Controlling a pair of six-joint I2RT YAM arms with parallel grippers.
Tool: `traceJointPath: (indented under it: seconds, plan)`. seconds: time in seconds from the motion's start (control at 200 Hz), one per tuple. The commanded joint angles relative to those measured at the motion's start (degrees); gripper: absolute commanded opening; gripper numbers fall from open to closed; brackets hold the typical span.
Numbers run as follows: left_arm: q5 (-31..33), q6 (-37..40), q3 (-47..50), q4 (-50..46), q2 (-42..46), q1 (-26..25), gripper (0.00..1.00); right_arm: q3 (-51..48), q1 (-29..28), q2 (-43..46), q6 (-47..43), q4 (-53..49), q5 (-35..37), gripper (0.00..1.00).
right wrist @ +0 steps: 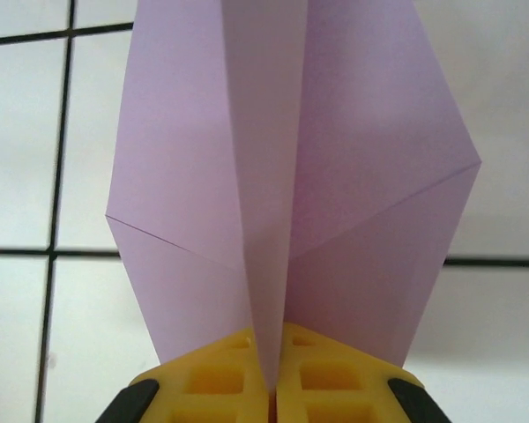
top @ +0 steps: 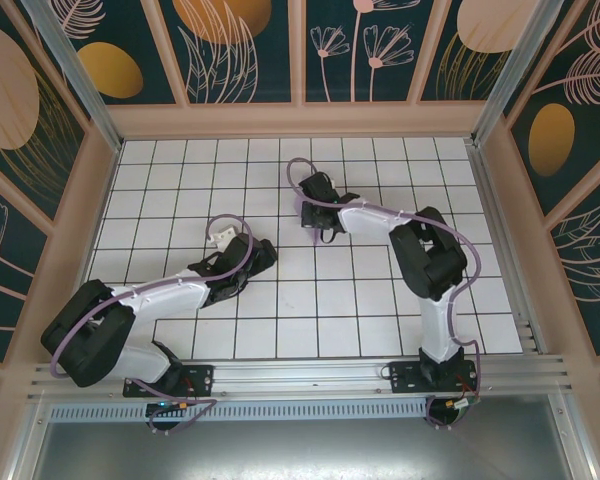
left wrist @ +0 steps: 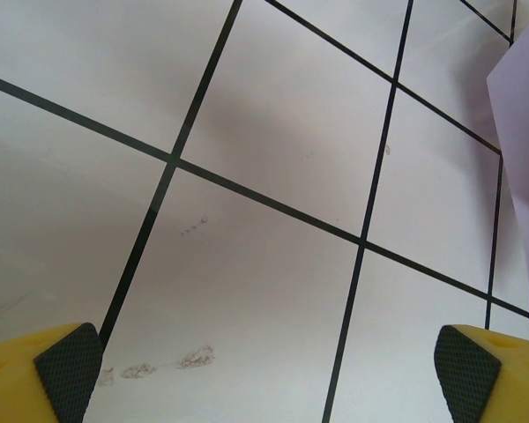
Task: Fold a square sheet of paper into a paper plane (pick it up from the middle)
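**Right pincer clamped on the folded paper, left one spread and empty**

- Right gripper (right wrist: 269, 395): yellow fingers (right wrist: 216, 379) pressed together. They pinch the centre fold of the paper plane (right wrist: 291, 176) at its near end.
- Right wrist view: the lavender sheet is folded. A centre ridge runs straight away from the fingers, with one flap on each side. A diagonal crease crosses each flap. The side edges taper in toward the grip point. The far end runs out of the top of the frame, so the tip can't be checked.
- Can't tell whether the paper lies on the tiled table (top: 380, 320) or is lifted off it.
- Left gripper (left wrist: 264, 374): spread wide, with one black pad (left wrist: 66, 370) in each bottom corner of its view. There is just white tile and black grid lines between them, and nothing is held.
- Left wrist view: an edge of the same lavender paper comes in at the right side, off to one side of the open fingers and not between them.
- Top view: the right arm reaches to the far middle of the table. The left arm is bent, with its wrist left of and nearer than the right one. The two are apart.
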State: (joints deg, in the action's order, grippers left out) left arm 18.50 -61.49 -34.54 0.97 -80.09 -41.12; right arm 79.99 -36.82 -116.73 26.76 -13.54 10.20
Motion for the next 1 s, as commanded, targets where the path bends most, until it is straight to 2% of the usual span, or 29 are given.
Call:
traceJointPath:
  seconds: [0.0,0.215,0.425,0.726,0.996]
  plan:
    - [-0.1,1.4,-1.5,-1.2,-1.1,0.6,0.98,4.7,1.4,-3.7,-3.8,-0.9,-1.4,0.1]
    - [-0.7,1.6,-1.4,-0.9,-1.5,0.6,0.99,9.0,3.0,-8.9,-4.4,-3.1,-2.5,0.11]
    - [-0.6,1.9,-1.4,-1.1,-1.5,0.9,0.98,8.0,3.6,-11.1,-2.2,-3.6,-3.4,0.19]
    - [1.6,4.3,-3.5,-4.6,1.1,2.7,0.98,11.4,3.7,-8.7,-0.9,-6.7,-2.6,0.23]
    - [8.9,13.3,-10.4,-10.4,6.7,9.2,0.98,16.5,4.1,2.0,-1.1,-8.8,0.2,0.46]
